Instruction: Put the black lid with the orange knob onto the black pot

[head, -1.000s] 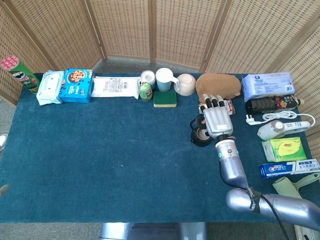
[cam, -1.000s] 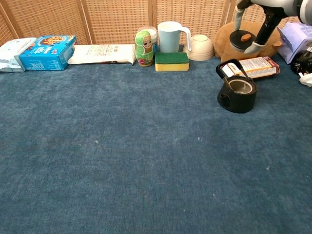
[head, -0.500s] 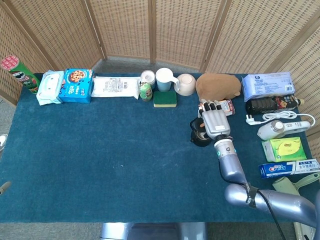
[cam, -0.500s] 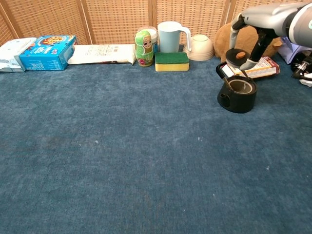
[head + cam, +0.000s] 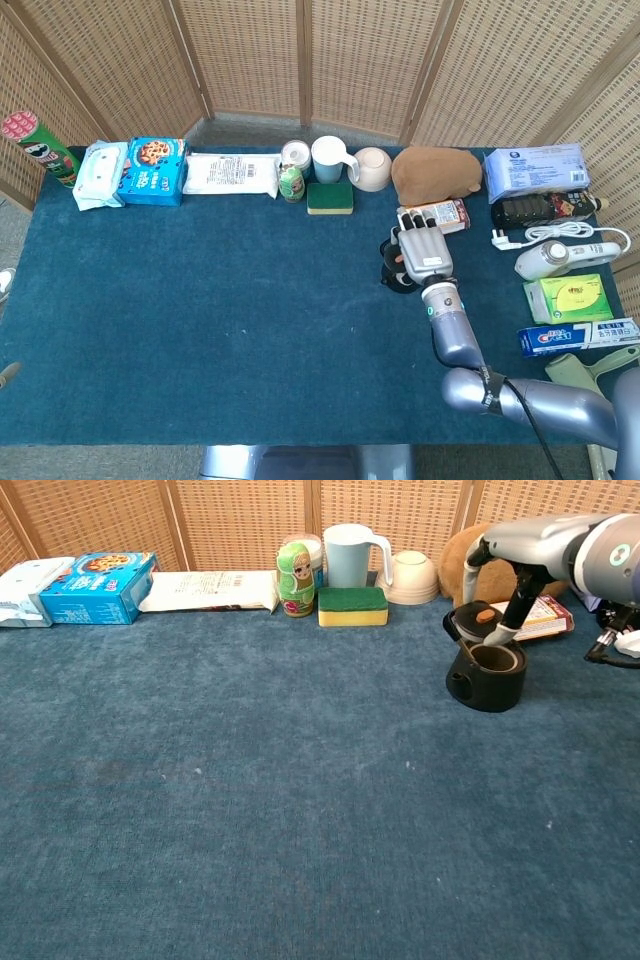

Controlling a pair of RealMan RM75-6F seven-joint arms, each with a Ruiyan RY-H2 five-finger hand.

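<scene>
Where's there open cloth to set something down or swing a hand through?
The wide blue cloth in front of the back row is bare, from the cookie box across to the black pot. It's crowded along the back, from the sponge to the mug, and right of the right hand, near the toothpaste box.

The right arm (image 5: 470,370) is smooth silver-grey tubing with a glowing teal ring at the wrist (a black cable trails off its elbow). The right hand (image 5: 422,250) has black fingers with pale grey tips.
</scene>
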